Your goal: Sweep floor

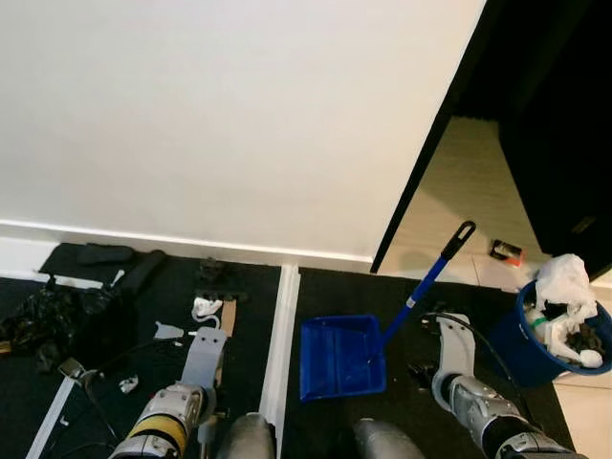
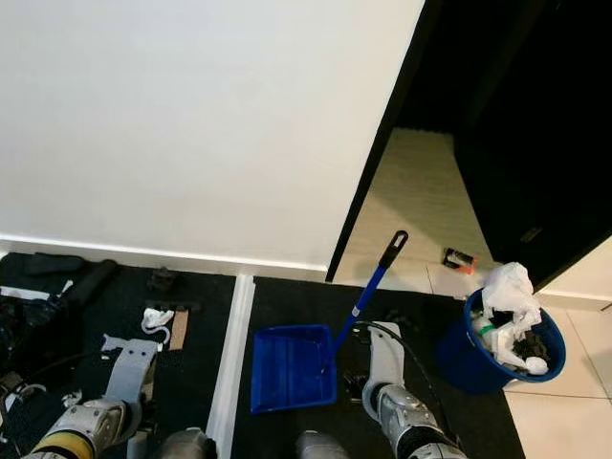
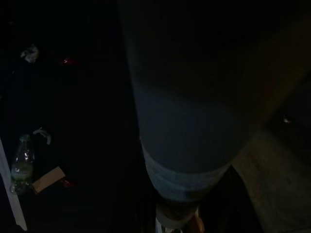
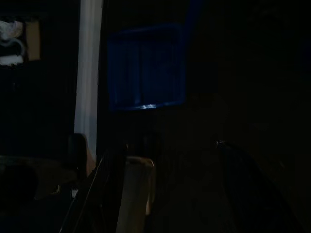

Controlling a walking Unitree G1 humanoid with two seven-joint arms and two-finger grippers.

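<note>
Head views look down at a black mat floor (image 1: 335,287) that meets a white wall with a pale baseboard. A white strip (image 1: 277,344) runs across the mat from the baseboard toward the robot.

Blue plastic dustpan (image 1: 342,356) lies flat on the mat just right of the white strip, open side toward the strip. Its blue pole with black grip (image 1: 432,273) rises slanted up and to the right, toward a dark doorway with pale tile beyond.

Round blue plastic bin (image 2: 497,352) stands at the right edge of the mat, heaped with white crumpled paper and dark bits. A small red-and-black item (image 1: 508,251) sits on the tile past the pole's grip (too small to identify).

Litter left of the strip: white scraps (image 1: 205,309), a brown cardboard piece (image 1: 229,317), dark crumpled plastic (image 1: 48,320) at far left, plus more small white bits near the left arm.

Both silver arms hang low. The left tool (image 1: 203,359) is over the mat left of the strip; whether its fingers are parted or closed cannot be told. The right tool (image 1: 449,356) is near the dustpan's right side, apart from the pole; its state cannot be told either.

Left wrist view, very dark: a clear plastic bottle (image 3: 20,166), a cardboard scrap and white bits on the floor. Right wrist view, dark: dustpan and white strip faintly visible.
</note>
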